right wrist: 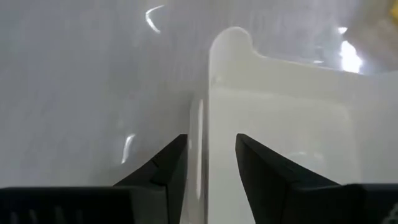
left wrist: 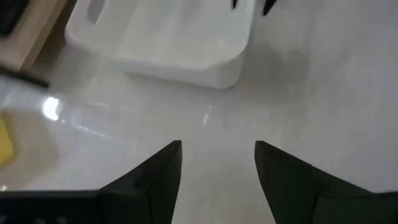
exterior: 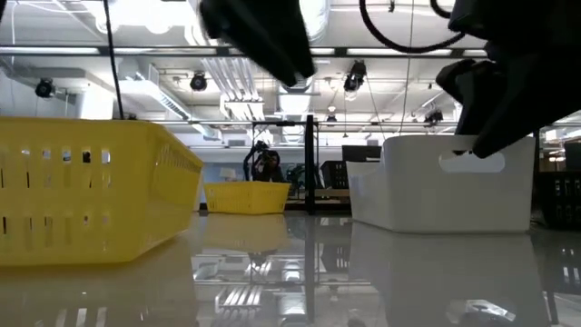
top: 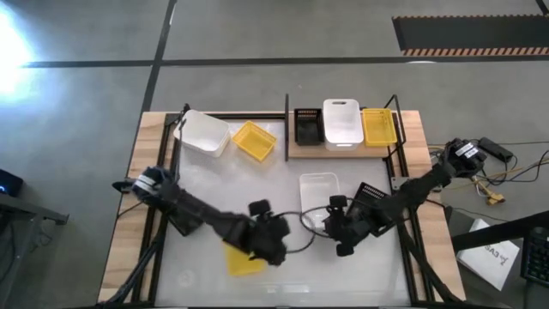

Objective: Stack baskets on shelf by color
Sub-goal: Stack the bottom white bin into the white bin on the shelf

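Note:
A white basket point(top: 318, 190) stands on its base mid-table; the low view shows it too point(exterior: 445, 191). My right gripper point(right wrist: 208, 146) is open at its near short wall point(right wrist: 202, 118), one finger outside and one inside, with a gap showing on the inner side. It appears over that wall in the high view point(top: 333, 220). My left gripper point(left wrist: 217, 155) is open above bare table, beside a yellow basket point(top: 243, 258). The shelf point(top: 296, 153) carries a black point(top: 307, 126), a white point(top: 341, 123) and a yellow basket point(top: 378, 126).
Another white basket point(top: 203, 132) and a yellow basket point(top: 254, 141) sit at the table's far left. A black basket point(top: 373, 195) lies under the right arm. Thin black shelf rods point(top: 286, 116) rise at the shelf's ends. Cables lie off the table's right side point(top: 493, 176).

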`<state>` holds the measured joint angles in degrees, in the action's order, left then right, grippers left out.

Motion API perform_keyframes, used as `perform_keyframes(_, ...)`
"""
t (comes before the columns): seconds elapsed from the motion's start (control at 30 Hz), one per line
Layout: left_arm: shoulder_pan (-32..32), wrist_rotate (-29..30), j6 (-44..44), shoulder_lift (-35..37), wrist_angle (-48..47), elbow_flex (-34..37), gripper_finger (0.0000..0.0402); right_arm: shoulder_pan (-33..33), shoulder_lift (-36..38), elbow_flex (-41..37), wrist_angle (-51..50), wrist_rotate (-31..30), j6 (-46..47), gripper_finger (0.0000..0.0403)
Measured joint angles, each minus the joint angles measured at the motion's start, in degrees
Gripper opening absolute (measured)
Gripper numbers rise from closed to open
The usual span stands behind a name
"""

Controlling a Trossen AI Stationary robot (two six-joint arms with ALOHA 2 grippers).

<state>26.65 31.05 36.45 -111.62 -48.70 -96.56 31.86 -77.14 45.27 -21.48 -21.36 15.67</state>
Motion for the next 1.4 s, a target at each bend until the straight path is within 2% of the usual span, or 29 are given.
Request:
perform_keyframes(0.13, 4.1, 6.7, 11.0, 1.4, 3.6, 7.2, 0.0187, -2.2, -0.9, 0.0, 0.5, 5.1, -0.9, 0.0122)
perform_keyframes(0.27, 7.0, 10.5, 18.2, 1.3, 8.8, 11.7, 0.0187, -3.9, -4.3, 0.3, 1.7, 8.3, -3.1, 0.0118)
perform_keyframes(0.47, 8.2, 12.2, 18.5, 1.3, 20.6, 16.4, 0.0187, -5.0, -9.2, 2.6, 0.8, 9.4, -4.7, 0.0097)
perform_keyframes(0.67, 8.2, 12.9, 18.4, 1.3, 22.0, 16.9, 0.0187, -4.9, -10.9, 4.8, -2.4, 9.4, -6.3, 0.0026)
perform_keyframes(0.77, 8.2, 13.9, 18.2, 1.2, 23.2, 17.1, 0.0187, -4.4, -9.7, 6.4, -7.0, 9.1, -6.0, 0.0013)
perform_keyframes(1.0, 8.2, 14.5, 18.2, 1.2, 24.0, 17.4, 0.0187, -0.9, -4.1, 14.0, -24.0, 1.4, -4.7, 0.0009)
perform_keyframes(1.2, 8.3, 14.5, 17.0, 1.2, 24.9, 17.5, 0.0187, 0.3, 2.4, 21.5, -40.3, -9.7, -4.9, 0.0009)
perform_keyframes(1.3, 8.3, 14.7, 16.5, 1.2, 25.7, 17.5, 0.0187, -1.7, 6.9, 23.5, -44.9, -14.9, -8.7, 0.0009)
perform_keyframes(1.4, 8.3, 15.2, 14.5, 1.2, 27.6, 17.5, 0.0187, -7.5, 12.2, 23.4, -45.8, -15.9, -15.7, 0.0008)
